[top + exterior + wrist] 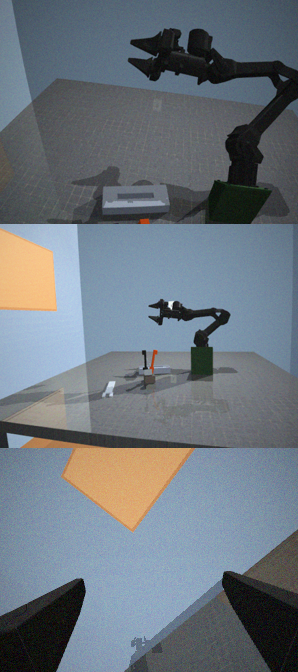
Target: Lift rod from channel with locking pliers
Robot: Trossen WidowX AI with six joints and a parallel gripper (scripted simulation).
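Observation:
The locking pliers [153,360] [144,221] stand upright in the small brown holster [149,379], one orange and one black handle pointing up and spread apart; in the top view only the orange top shows clearly at the bottom edge. The pale grey block [110,196] [162,370] with a narrow dark channel [135,196] lies behind the holster in the exterior view. The rod cannot be made out in the channel, and the pliers' jaws are hidden. My gripper [129,51] [149,311] [154,581] is wide open and empty, roughly level, high above the block and pliers.
The arm stands on a green pedestal [237,204] [202,361] to the right of the block. A long white piece [110,388] with a notched end lies on the table left of the holster in the exterior view. An orange panel [26,273] [130,483] is on the wall.

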